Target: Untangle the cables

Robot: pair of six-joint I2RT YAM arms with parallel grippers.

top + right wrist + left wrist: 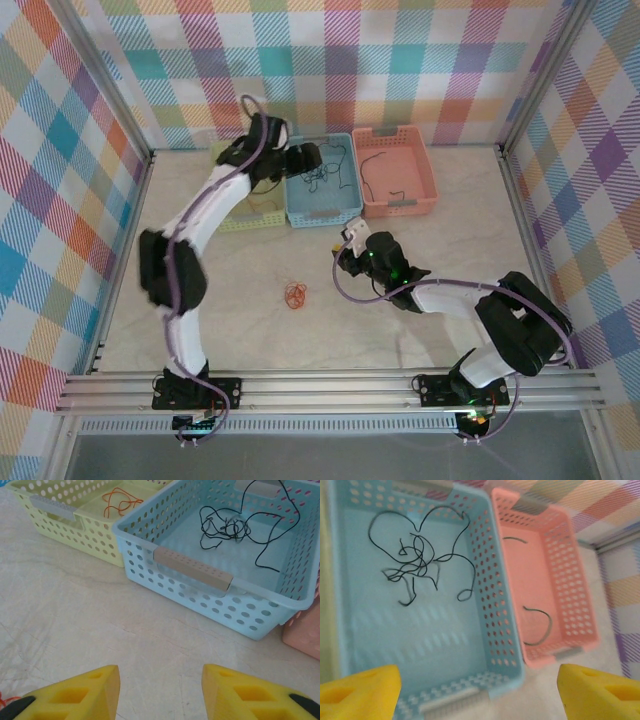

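Observation:
A tangle of black cables (415, 560) lies in the blue basket (492, 630); the same black cables (230, 527) show in the right wrist view. Two dark green cables (538, 626) rest in the pink basket (570, 580). An orange cable (120, 500) sits in the yellow-green basket (75, 522). A small knot of red-orange cable (295, 295) lies loose on the table. My left gripper (480, 700) hovers open over the blue basket's left side, holding nothing. My right gripper (161, 690) is open above bare table in front of the blue basket.
The three baskets stand side by side along the back wall: yellow-green (225, 222), blue (322, 218), pink (432, 190). Checked walls close in the table on three sides. The rail (330, 385) with both arm bases runs along the near edge.

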